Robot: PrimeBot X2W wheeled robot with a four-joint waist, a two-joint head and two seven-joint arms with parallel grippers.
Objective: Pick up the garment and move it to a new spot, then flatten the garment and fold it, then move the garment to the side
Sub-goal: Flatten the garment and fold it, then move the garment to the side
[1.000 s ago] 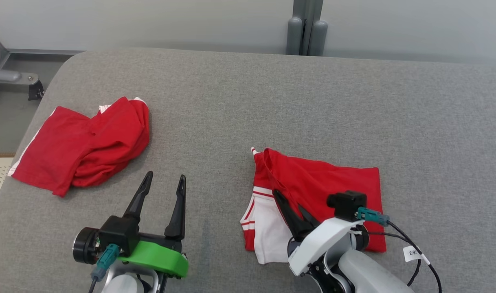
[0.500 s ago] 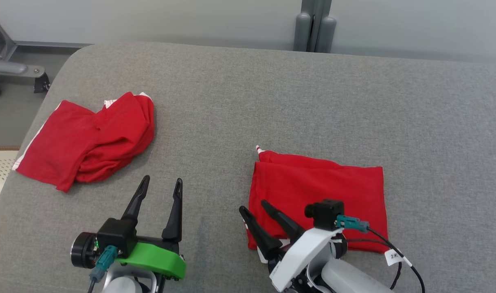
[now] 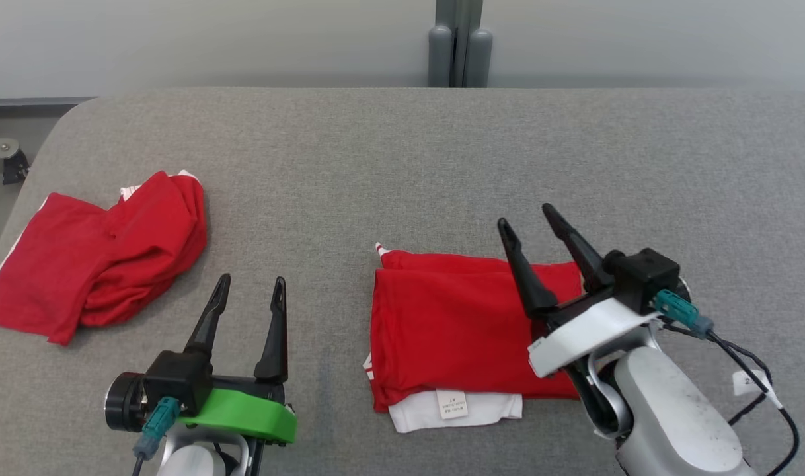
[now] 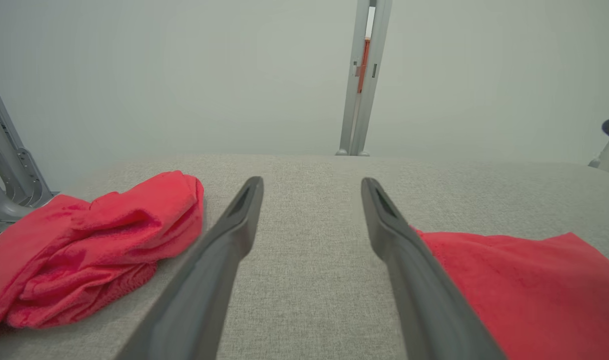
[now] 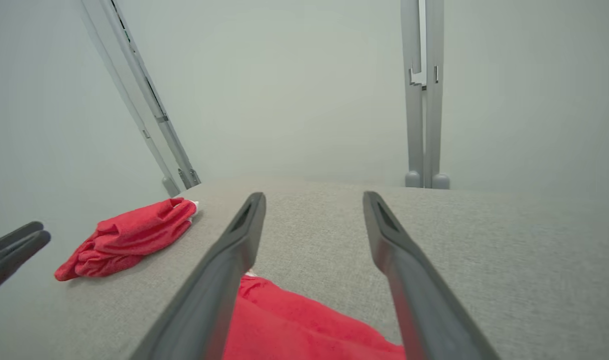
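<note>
Head view looks down on a grey padded table [image 3: 402, 152] that takes up most of the scene. The folded garment [image 3: 449, 324], red, lies flat as a rough rectangle on the near half of the table, a little right of centre, with a white under-layer showing along its near edge. A crumpled garment [image 3: 98, 264], also red with some white trim, sits in a loose heap near the table's left edge, well apart from the folded one. The right gripper [image 3: 526, 218] stands over the far right part of the folded garment, its two dark fingers spread wide with nothing between them; in the right wrist view the red cloth lies below the fingers, and whether they touch it cannot be told. The left gripper [image 3: 252, 279] hangs over bare table between the two garments, its fingers likewise spread and holding nothing. A grey post [image 3: 459, 43] rises behind the table's far edge. A small white label [image 3: 450, 404] lies on the white under-layer
</note>
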